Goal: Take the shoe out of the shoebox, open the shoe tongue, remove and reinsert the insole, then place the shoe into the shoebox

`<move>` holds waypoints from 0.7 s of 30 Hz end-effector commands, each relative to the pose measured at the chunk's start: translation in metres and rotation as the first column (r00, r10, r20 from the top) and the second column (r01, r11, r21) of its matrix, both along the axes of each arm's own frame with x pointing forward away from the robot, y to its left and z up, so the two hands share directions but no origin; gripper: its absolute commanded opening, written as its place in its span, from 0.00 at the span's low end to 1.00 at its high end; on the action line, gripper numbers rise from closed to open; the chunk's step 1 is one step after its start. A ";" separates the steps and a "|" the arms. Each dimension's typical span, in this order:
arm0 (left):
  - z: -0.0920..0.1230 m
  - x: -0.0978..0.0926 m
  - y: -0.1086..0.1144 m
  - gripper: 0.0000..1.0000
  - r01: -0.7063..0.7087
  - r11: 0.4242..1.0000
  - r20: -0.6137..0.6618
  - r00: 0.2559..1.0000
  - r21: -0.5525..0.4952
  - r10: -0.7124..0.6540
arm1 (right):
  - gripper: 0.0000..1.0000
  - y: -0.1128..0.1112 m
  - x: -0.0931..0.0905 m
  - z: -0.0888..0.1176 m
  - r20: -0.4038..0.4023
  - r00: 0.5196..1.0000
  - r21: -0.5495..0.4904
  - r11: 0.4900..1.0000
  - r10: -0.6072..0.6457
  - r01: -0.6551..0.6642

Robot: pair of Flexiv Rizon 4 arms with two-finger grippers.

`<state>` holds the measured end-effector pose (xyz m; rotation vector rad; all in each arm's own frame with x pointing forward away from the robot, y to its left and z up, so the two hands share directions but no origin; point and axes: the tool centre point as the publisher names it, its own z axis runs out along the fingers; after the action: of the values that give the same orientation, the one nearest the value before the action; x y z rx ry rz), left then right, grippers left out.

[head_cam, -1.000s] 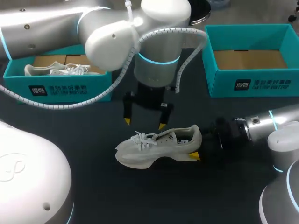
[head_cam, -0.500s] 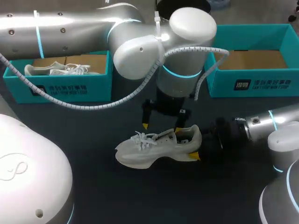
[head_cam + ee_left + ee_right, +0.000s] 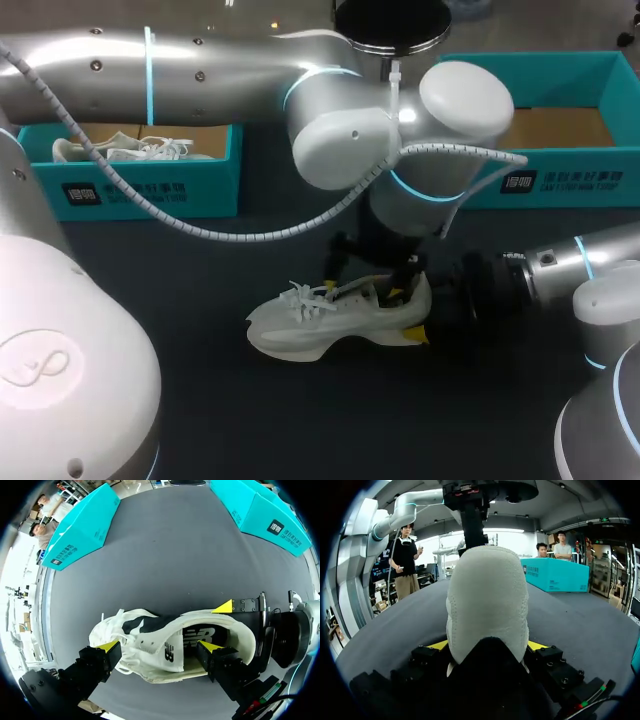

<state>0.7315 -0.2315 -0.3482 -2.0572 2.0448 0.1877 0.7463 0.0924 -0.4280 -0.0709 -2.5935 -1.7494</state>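
A white shoe (image 3: 330, 320) lies on its sole on the dark table, toe to the left. My right gripper (image 3: 420, 322) is shut on its heel (image 3: 487, 595), one yellow tip on each side of it. My left arm reaches in from the left and its gripper (image 3: 372, 285) hangs open just over the shoe's mouth. In the left wrist view the shoe (image 3: 160, 645) lies between the spread fingers of the left gripper (image 3: 159, 646): one fingertip (image 3: 210, 646) is over the insole in the opening, the other beside the laces. The right gripper (image 3: 487, 645) shows its black fingers and yellow tips.
A teal shoebox (image 3: 560, 185) stands open at the back right, showing only its cardboard floor. A second teal box (image 3: 130, 185) at the back left holds another white shoe (image 3: 120, 150). Both boxes (image 3: 260, 510) (image 3: 80, 527) lie ahead of the left gripper.
My left arm has swung to the right and come down, bringing its open gripper from behind the laces to the shoe's mouth. The shoe and right gripper have stayed still.
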 end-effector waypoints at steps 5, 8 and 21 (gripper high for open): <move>-0.013 -0.006 -0.016 1.00 -0.044 0.996 0.029 0.999 0.083 0.041 | 0.00 0.004 -0.001 -0.006 0.000 1.000 -0.002 1.000 -0.002 0.002; -0.016 -0.009 -0.018 1.00 -0.052 0.992 0.028 0.998 0.115 0.049 | 0.00 0.004 -0.001 -0.006 0.000 1.000 -0.002 1.000 -0.002 0.002; -0.031 -0.012 -0.001 1.00 -0.131 0.974 -0.007 0.991 0.185 0.134 | 0.00 0.004 -0.001 -0.006 0.000 1.000 -0.002 1.000 -0.002 0.002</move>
<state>0.7240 -0.2278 -0.3730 -1.9925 2.0027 0.3972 0.7462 0.0922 -0.4282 -0.0706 -2.5937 -1.7495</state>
